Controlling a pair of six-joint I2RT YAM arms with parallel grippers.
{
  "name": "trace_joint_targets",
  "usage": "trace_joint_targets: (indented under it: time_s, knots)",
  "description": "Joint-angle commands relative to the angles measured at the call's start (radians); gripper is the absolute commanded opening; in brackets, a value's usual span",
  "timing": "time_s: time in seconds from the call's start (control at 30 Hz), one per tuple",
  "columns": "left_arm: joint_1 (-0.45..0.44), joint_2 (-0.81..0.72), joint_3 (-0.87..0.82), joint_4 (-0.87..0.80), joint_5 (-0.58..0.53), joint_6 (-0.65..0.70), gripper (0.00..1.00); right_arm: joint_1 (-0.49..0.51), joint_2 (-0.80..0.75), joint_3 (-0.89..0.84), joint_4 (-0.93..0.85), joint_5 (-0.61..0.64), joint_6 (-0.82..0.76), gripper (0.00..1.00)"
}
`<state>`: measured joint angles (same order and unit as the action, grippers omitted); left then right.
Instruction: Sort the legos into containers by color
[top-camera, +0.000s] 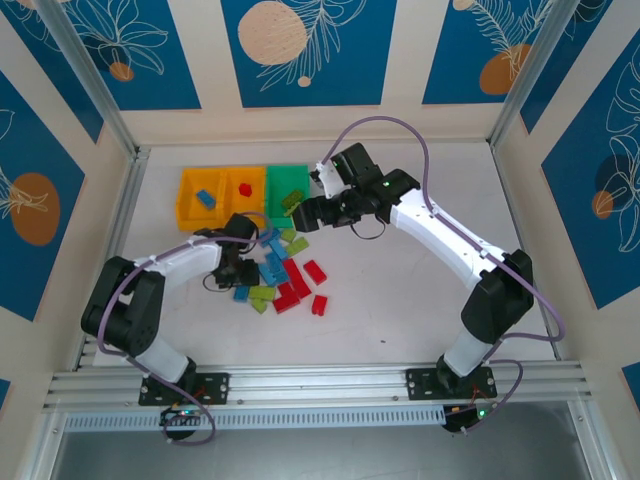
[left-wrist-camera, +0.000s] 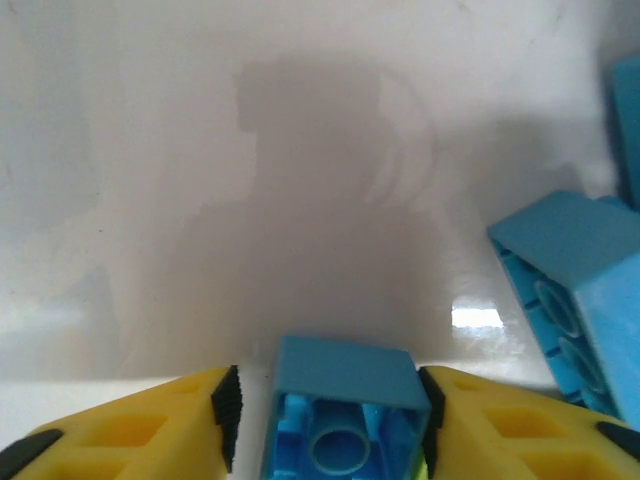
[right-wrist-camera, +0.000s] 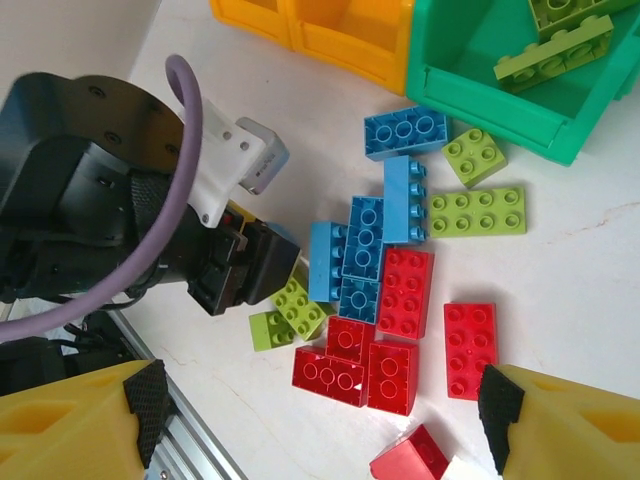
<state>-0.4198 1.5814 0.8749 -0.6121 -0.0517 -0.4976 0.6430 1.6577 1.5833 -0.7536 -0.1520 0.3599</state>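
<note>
Left gripper (left-wrist-camera: 330, 440) is closing on a blue brick (left-wrist-camera: 345, 395) between its black pads (left-wrist-camera: 229, 408), with the hollow underside facing the camera. Whether the brick is touching the table (left-wrist-camera: 300, 200) cannot be told from this close view. A second blue brick (left-wrist-camera: 570, 290) is lying at its 2 o'clock.

From above, the left gripper (top-camera: 240, 266) is sitting at the 9 o'clock edge of the pile (top-camera: 288, 280). There, red, blue and green legos are lying loose at 6 o'clock of the bins (top-camera: 186, 182). The left orange bin is holding a blue brick, the middle one a red, and the green bin (top-camera: 273, 182) green ones.

Right gripper (top-camera: 303, 213) is hovering at the green bin's 6 o'clock edge, and its fingers (right-wrist-camera: 90, 425) are spreading wide above the pile.
</note>
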Motion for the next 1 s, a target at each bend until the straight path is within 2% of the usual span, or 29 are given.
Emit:
trace_joint_targets:
  time_s: [0.0, 0.13, 0.27, 0.37, 0.47, 0.57, 0.7, 0.87, 0.97]
  knots:
    - [0.014, 0.012, -0.032, 0.005, 0.016, 0.013, 0.47, 0.009, 0.012, 0.036, -0.026, -0.028, 0.015, 0.84]
    - [0.022, -0.015, -0.031, -0.005, 0.008, 0.016, 0.37, 0.012, 0.013, 0.055, -0.032, -0.031, 0.023, 0.83]
    - [0.04, -0.133, 0.014, -0.054, -0.025, 0.03, 0.32, 0.032, -0.003, 0.054, -0.024, -0.045, 0.038, 0.83]
    - [0.104, -0.221, 0.08, -0.074, -0.063, 0.06, 0.31, 0.063, -0.03, 0.007, 0.054, -0.074, 0.108, 0.82]
    - [0.203, -0.225, 0.181, -0.063, -0.097, 0.114, 0.3, 0.106, -0.065, -0.069, 0.176, -0.064, 0.196, 0.82]
    - [0.285, -0.141, 0.306, -0.021, -0.132, 0.167, 0.3, 0.147, -0.079, -0.106, 0.247, 0.008, 0.222, 0.81]
    - [0.358, 0.043, 0.467, 0.036, -0.158, 0.185, 0.3, 0.17, -0.069, -0.099, 0.242, 0.091, 0.205, 0.81]
    - [0.393, 0.258, 0.651, 0.076, -0.152, 0.193, 0.29, 0.17, -0.081, -0.108, 0.225, 0.121, 0.2, 0.82]
    - [0.398, 0.393, 0.789, 0.046, -0.142, 0.22, 0.3, 0.17, -0.088, -0.124, 0.217, 0.131, 0.2, 0.81]
